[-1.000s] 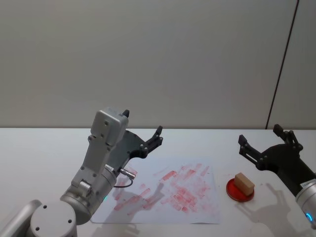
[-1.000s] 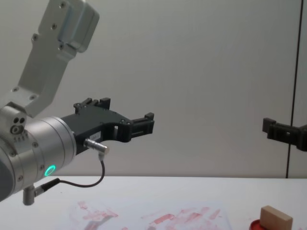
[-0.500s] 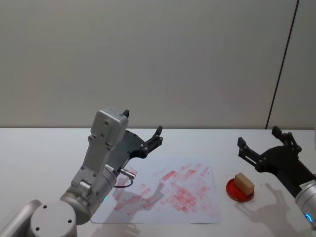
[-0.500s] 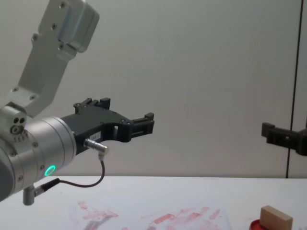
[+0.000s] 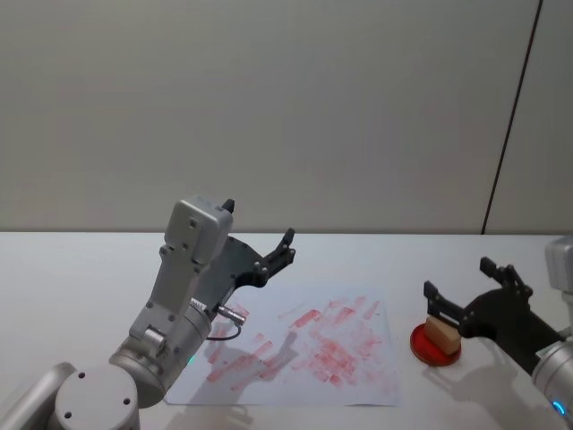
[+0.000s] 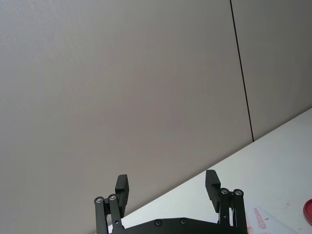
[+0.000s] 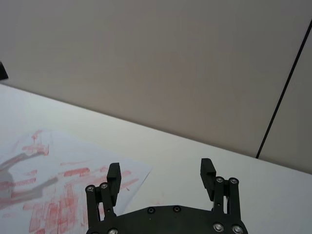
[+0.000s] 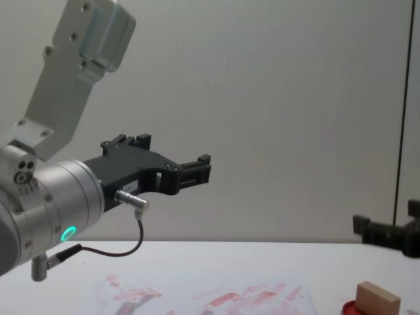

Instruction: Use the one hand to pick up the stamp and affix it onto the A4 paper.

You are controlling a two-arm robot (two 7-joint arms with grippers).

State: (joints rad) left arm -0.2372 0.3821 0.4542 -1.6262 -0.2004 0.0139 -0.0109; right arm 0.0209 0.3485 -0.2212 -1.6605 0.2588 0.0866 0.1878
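Head view shows the right gripper wide open and empty, hovering just above the stamp. The stamp sits on the red ink pad, beside the paper. The left gripper, open and empty, is held above the paper.

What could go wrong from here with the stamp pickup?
1. Open right pincer hovers close over the stamp, which sits on the ink pad; a misaligned finger could knock it off or smear ink.
2. Left pincer hangs above the A4 paper's left part; stamping there might risk a collision.
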